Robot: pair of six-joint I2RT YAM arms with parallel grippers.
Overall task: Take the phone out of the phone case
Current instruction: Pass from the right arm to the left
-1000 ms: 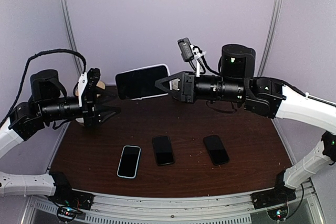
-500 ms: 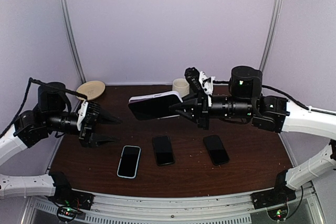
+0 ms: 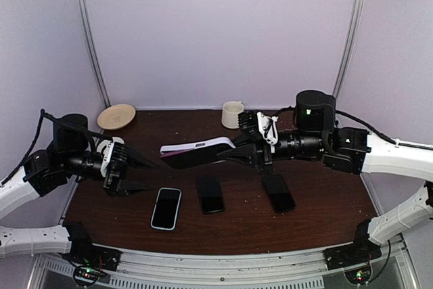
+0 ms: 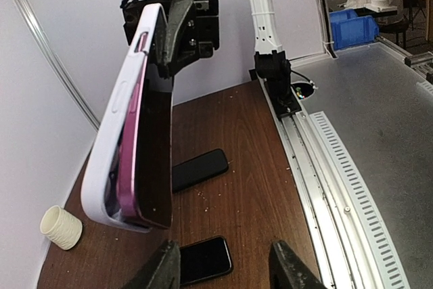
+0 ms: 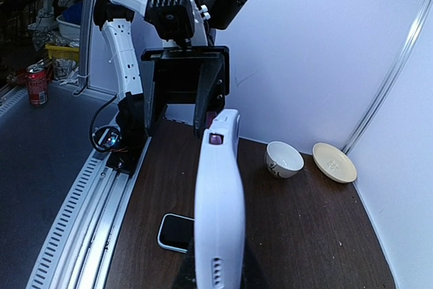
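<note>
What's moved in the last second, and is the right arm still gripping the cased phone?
The right gripper, jaws shut on the cased phone, lowered it and tipped it flatter, toward the left gripper. The left gripper dropped lower too, jaws open. Nothing was released. The three loose phones on the table stayed put.

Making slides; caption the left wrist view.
Right gripper holds a white phone case with its dark-screened phone above the brown table, facing the open left gripper.
</note>
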